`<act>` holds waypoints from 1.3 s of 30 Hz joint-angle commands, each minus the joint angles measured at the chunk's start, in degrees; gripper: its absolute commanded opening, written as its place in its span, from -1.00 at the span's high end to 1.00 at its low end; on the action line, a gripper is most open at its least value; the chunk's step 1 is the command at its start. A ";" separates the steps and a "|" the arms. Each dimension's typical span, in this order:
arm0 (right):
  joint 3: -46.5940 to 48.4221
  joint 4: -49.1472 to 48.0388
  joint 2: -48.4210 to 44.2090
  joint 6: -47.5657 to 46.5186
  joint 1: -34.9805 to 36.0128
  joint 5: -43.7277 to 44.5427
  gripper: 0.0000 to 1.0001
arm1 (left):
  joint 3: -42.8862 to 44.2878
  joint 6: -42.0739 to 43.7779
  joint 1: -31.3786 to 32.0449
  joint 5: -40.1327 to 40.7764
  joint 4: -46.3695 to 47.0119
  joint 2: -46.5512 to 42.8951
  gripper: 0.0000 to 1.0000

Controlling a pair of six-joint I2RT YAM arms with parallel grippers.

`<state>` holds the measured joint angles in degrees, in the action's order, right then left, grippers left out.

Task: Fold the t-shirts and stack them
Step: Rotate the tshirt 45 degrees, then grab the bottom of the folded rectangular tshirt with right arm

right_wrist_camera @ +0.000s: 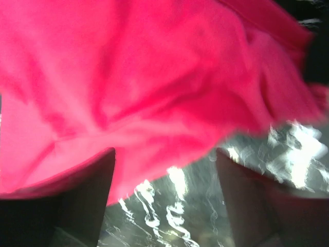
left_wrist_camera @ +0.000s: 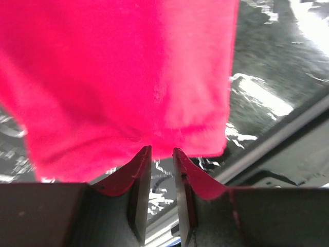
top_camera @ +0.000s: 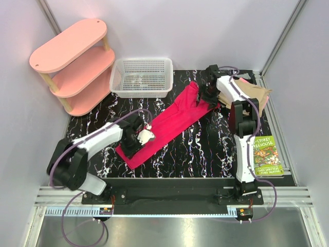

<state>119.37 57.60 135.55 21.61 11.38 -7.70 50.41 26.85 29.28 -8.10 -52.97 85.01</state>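
The crimson-pink tee was seen stretched out in a long diagonal band across the black marbled counter, its near end toward the left arm and its far end, somewhat bunched, toward the right arm. The left end effector was drawn nearly together on the near hem, where a small pucker in the cloth met the fingertips, but the hem was judged not to be pinched. The right end effector was spread wide just beside the rumpled far end, with bare counter showing between its fingers and no cloth caught there. A folded tan shirt was lying at the far right, behind the right arm.

The step in hand was judged to be the folding of the tee, with the lengthwise fold already made. For the next move, a fresh hold on the far edge would be called for. The bunched cloth would need smoothing before one end could be carried squarely over the other.
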 commanded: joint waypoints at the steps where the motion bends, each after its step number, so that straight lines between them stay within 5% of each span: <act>1: 0.77 0.23 -15.29 -2.71 8.18 10.39 -0.92 | 5.74 -0.57 -2.28 -2.45 -2.05 -13.62 0.57; 5: -0.36 1.63 -22.51 -3.15 19.54 21.04 -0.99 | 14.94 -0.75 -17.27 -7.54 -1.96 -23.74 0.88; 11: -8.18 2.95 -26.48 0.36 42.80 38.20 -0.99 | 16.83 -1.10 -34.35 -10.00 1.28 -32.36 0.30; 19: -9.24 0.16 -18.48 4.06 58.22 36.43 -1.00 | 16.56 1.87 -62.21 -33.53 -3.34 -19.46 0.31; 23: -6.26 0.58 -12.96 -0.41 64.11 42.51 -0.94 | 17.18 6.19 -64.96 -37.25 -7.58 -12.78 0.36; 39: 4.63 -8.38 -1.17 -6.84 65.53 32.40 -0.89 | 17.26 8.39 -67.77 -40.86 -8.29 -11.37 0.37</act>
<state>119.48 52.49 131.92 17.37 76.77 26.50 66.39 33.43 -37.08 -45.56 -61.23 72.51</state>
